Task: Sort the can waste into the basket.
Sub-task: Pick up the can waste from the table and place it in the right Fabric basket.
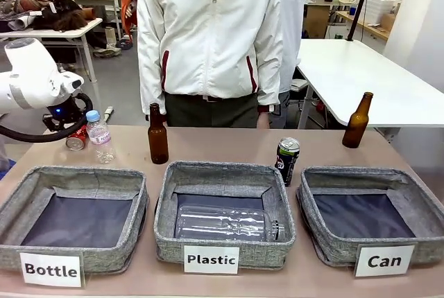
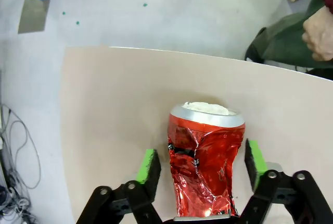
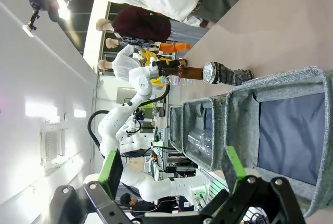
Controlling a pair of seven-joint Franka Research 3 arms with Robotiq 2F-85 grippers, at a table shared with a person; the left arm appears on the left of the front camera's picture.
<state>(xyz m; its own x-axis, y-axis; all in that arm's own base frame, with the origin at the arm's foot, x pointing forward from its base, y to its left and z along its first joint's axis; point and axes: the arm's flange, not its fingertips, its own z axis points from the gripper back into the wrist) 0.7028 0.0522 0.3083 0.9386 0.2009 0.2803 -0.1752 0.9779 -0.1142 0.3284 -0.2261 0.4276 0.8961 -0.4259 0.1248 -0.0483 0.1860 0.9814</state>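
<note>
The left gripper's (image 2: 202, 164) fingers are closing on either side of the crushed red can (image 2: 205, 166), which is resting at the counter's (image 2: 114, 109) left end, with a gap showing at each green pad. The buckled wall is inviting a skewed pinch, so the can could be slipping out on the long carry to the "Can" basket (image 1: 416, 204). The right gripper (image 3: 173, 171) is held off to the right of that basket, fingers apart and empty.

We've got a crushed, dented red metal can (image 2: 204, 161) way over at the far left of the tan table (image 1: 229, 140), body all crumpled, silver rim still round. The taller black metal can with green markings (image 1: 287, 161) stands upright, just beyond the far left corner of the grey fabric tray labelled "Can" (image 1: 326, 246). That tray sits front right, dark blue lining showing.
</note>
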